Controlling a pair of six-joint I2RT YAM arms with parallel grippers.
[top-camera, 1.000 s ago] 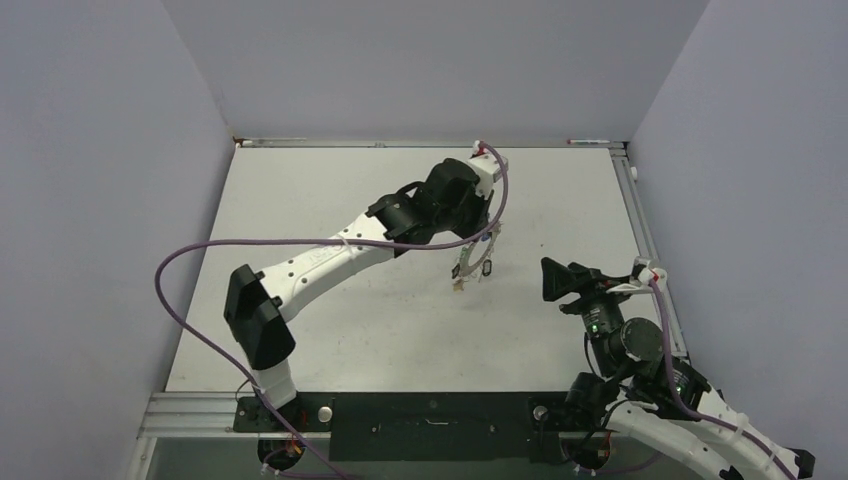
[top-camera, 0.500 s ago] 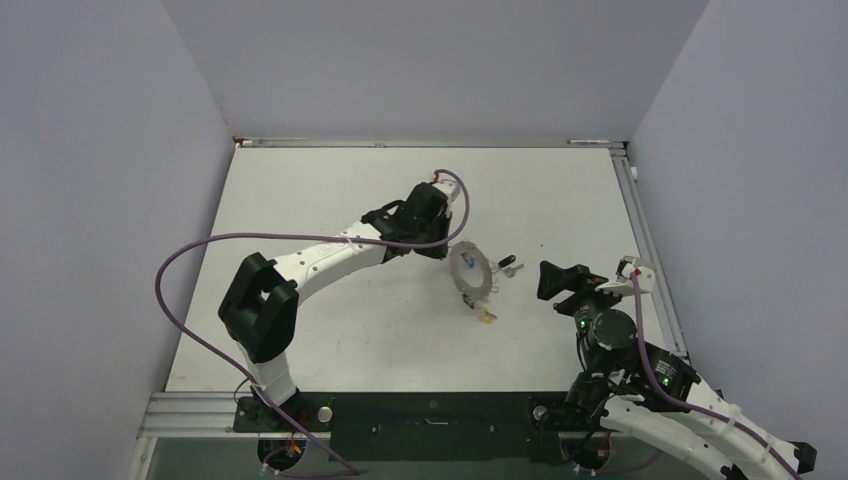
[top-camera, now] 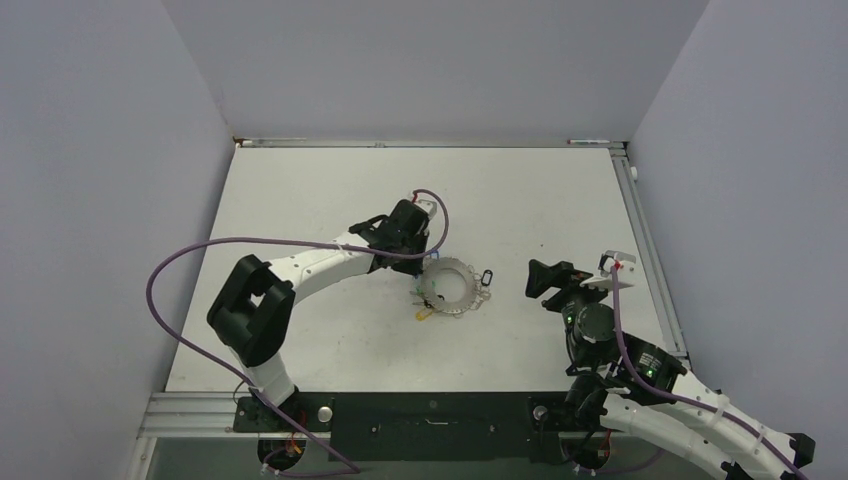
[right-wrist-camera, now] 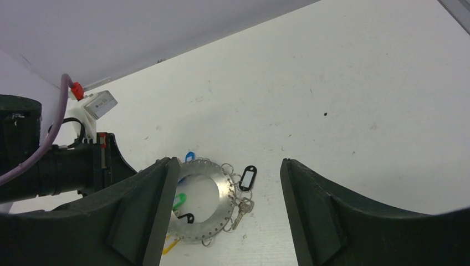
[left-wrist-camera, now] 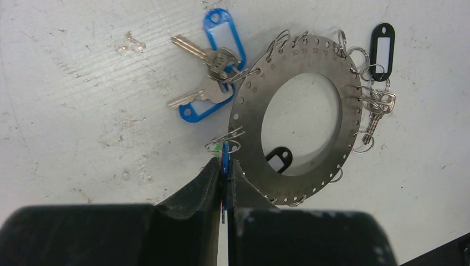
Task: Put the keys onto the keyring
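The keyring (left-wrist-camera: 249, 119) is a flat grey perforated ring lying on the white table, seen from above as keyring (top-camera: 447, 288). Around its rim hang small silver keys (left-wrist-camera: 209, 56) with blue tags and a key with a black tag (left-wrist-camera: 382, 49); another black tag (left-wrist-camera: 279, 158) shows through the hole. My left gripper (left-wrist-camera: 224, 164) is shut on a thin blue tag held edge-on at the ring's near rim, beside small wire loops. My right gripper (right-wrist-camera: 227, 162) stands open to the right, apart from the keyring (right-wrist-camera: 224, 213), nothing between its fingers.
Green tag (right-wrist-camera: 178, 200) and yellow tag (right-wrist-camera: 169, 246) poke out near the ring's left side. Grey walls enclose the table, with a metal rail (top-camera: 650, 250) along its right edge. The left arm's purple cable (top-camera: 200, 250) loops over the table's left part.
The left arm drew back toward the near left and came down; the keyring, hanging upright before, now lies flat on the table. The right gripper shifted slightly left.
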